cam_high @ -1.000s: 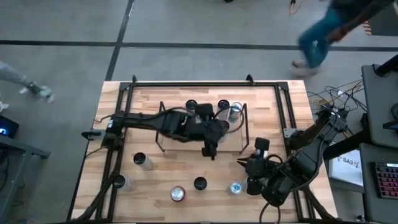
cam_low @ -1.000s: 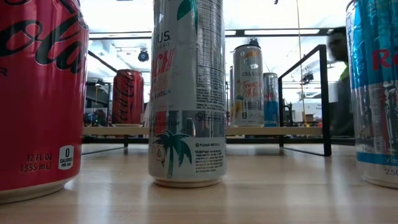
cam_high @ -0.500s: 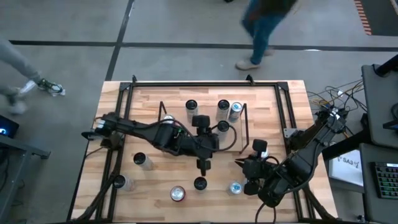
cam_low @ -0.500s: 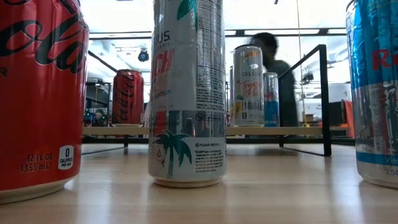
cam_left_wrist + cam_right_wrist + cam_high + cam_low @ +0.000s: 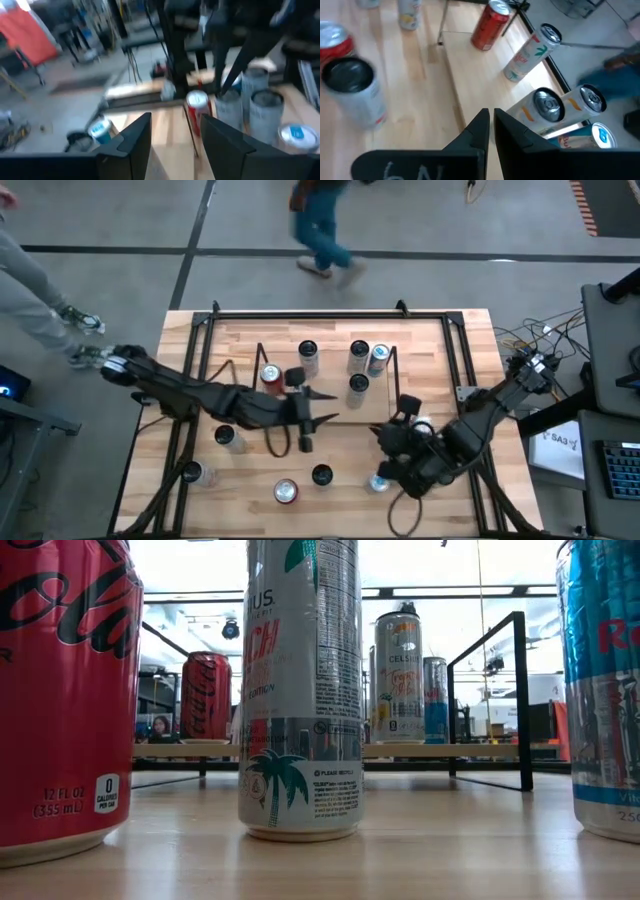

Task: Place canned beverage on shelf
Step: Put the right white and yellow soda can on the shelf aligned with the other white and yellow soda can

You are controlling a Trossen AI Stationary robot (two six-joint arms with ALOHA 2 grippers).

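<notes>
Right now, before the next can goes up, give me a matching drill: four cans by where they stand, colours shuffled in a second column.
Column one
1. can at the shelf's left end
2. front can closest to the right arm
3. front can directly left of can 2
4. can at the table's front-left corner

Column two
a. black top
b. plain silver top
c. red
d. blue top

Pairs: 1-c, 2-d, 3-a, 4-a
</notes>
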